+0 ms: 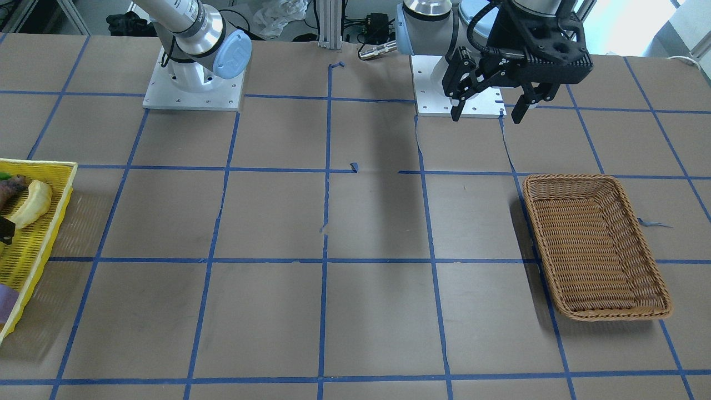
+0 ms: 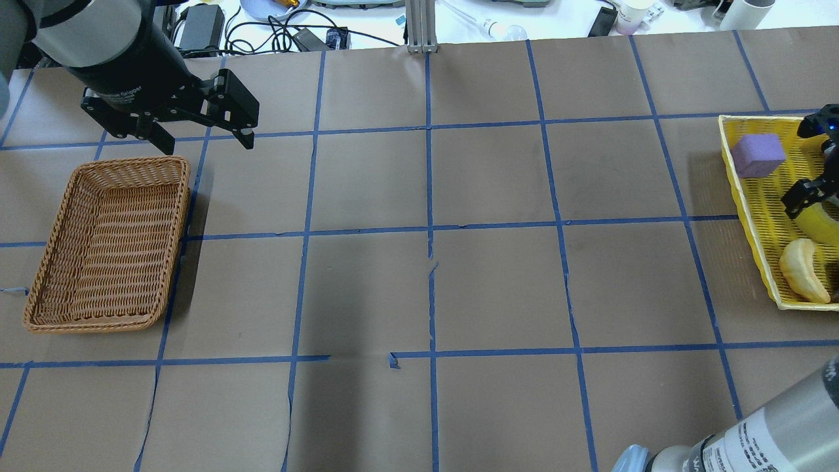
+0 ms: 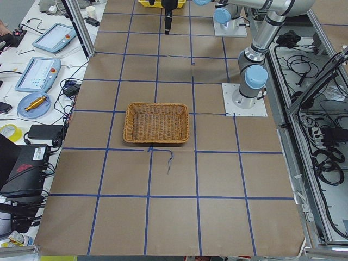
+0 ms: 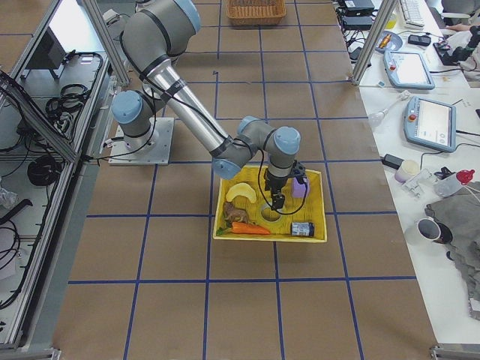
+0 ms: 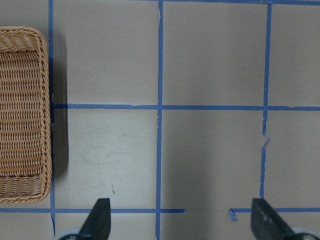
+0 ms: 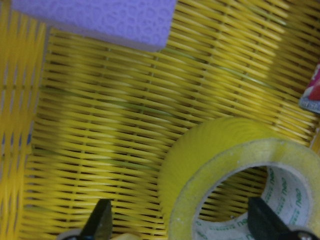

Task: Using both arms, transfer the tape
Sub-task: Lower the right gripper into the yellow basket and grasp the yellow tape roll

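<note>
The right gripper [image 6: 181, 220], jaws spread, hangs over the translucent yellow tape roll [image 6: 235, 170], flat in a yellow plastic mesh tray [image 6: 90, 125] beside a purple foam block [image 6: 100, 20] and pale banana [image 2: 803, 269]. Well apart, the left gripper [image 2: 204, 143] hovers open-jawed and empty near a brown wicker basket [image 2: 175, 223].

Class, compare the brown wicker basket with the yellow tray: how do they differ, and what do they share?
The wicker basket is brown woven wicker; the yellow tray is a bright lattice. The wicker basket is empty; the yellow tray holds the tape, a banana and a purple block. The wicker basket lies on the robot's left, the yellow tray on its right. Both are shallow rectangles.
</note>
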You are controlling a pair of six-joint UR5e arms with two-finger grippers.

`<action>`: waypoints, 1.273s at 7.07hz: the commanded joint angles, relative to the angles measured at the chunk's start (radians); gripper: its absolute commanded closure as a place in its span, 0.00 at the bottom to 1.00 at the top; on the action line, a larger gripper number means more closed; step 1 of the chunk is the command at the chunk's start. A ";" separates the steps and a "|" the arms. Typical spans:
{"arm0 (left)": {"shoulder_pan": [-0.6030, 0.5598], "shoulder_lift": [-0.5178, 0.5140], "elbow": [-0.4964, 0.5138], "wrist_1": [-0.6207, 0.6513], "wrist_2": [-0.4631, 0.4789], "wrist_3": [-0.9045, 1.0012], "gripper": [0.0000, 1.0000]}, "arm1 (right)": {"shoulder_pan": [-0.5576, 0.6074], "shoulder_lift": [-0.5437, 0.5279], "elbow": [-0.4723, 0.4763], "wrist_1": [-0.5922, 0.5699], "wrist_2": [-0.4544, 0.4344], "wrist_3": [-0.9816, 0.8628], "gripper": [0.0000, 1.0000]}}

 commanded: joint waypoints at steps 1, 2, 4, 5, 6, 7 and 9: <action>0.002 -0.002 0.000 0.003 0.003 0.002 0.00 | -0.005 0.011 0.002 -0.003 -0.002 0.011 0.78; 0.002 -0.002 0.000 0.003 0.001 0.002 0.00 | -0.005 0.008 0.000 -0.001 -0.004 0.013 1.00; 0.002 -0.003 0.000 0.003 0.001 0.002 0.00 | -0.005 -0.010 -0.012 0.011 0.010 0.078 1.00; 0.002 -0.003 0.000 0.003 0.001 0.002 0.00 | 0.004 -0.074 -0.012 0.022 0.008 0.088 1.00; 0.002 -0.003 0.000 0.003 0.001 0.002 0.00 | 0.021 -0.161 -0.011 0.055 0.011 0.103 1.00; 0.002 -0.003 0.002 0.003 0.001 0.002 0.00 | 0.050 -0.237 -0.014 0.131 0.077 0.138 1.00; 0.002 -0.002 0.002 0.003 0.001 0.002 0.00 | 0.237 -0.285 -0.014 0.230 0.113 0.360 1.00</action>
